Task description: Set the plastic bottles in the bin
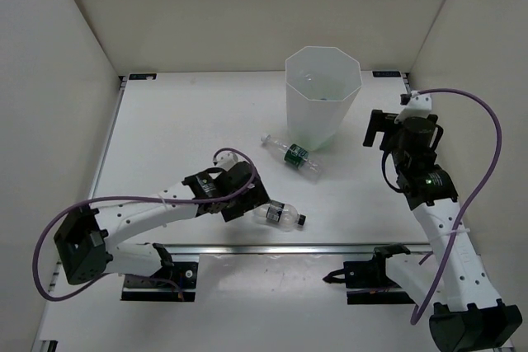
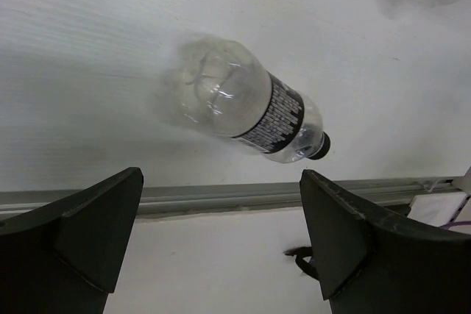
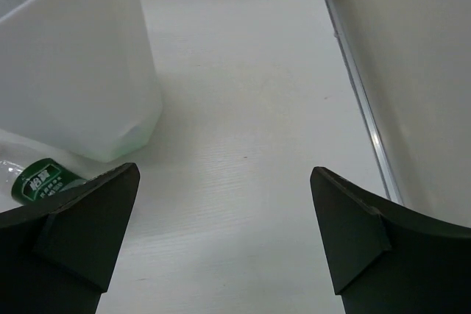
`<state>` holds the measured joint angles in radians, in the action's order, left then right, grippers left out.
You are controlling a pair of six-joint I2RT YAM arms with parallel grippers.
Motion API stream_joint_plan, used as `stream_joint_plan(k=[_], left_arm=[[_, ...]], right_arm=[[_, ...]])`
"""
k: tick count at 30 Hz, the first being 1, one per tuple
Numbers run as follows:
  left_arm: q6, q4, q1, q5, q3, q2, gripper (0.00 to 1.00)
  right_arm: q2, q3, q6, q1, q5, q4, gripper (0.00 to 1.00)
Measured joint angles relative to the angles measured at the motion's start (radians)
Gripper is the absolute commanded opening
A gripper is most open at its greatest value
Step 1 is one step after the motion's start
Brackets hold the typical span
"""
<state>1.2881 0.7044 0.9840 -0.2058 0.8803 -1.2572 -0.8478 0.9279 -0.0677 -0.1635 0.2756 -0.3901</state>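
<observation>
The white faceted bin stands at the back middle of the table. A clear bottle with a green label lies at its front left foot. A clear bottle with a dark label lies near the front rail. My left gripper is open and empty just left of it; in the left wrist view the bottle lies ahead of the open left gripper. My right gripper is open and empty to the right of the bin. The all-green and blue-label bottles are not in view.
White walls close the table on the left, back and right. A metal rail runs along the front edge, with the arm bases in front of it. The green-label bottle's end shows beside the right gripper's left finger. A faint green tint shows through the bin's lower wall.
</observation>
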Motion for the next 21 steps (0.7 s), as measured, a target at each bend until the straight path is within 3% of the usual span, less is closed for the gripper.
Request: stream_joint_plan(k=[9, 21], left_arm=[[0.08, -0.043, 0.122, -0.049, 0.173, -0.292, 0.98], [0.111, -0.022, 0.112, -0.074, 0.187, -0.373, 0.99]], right_arm=[[0.066, -0.055, 0.0, 0.1, 0.004, -0.043, 0.99], [0.109, -0.11, 0.007, 0.104, -0.009, -0.054, 0.99]])
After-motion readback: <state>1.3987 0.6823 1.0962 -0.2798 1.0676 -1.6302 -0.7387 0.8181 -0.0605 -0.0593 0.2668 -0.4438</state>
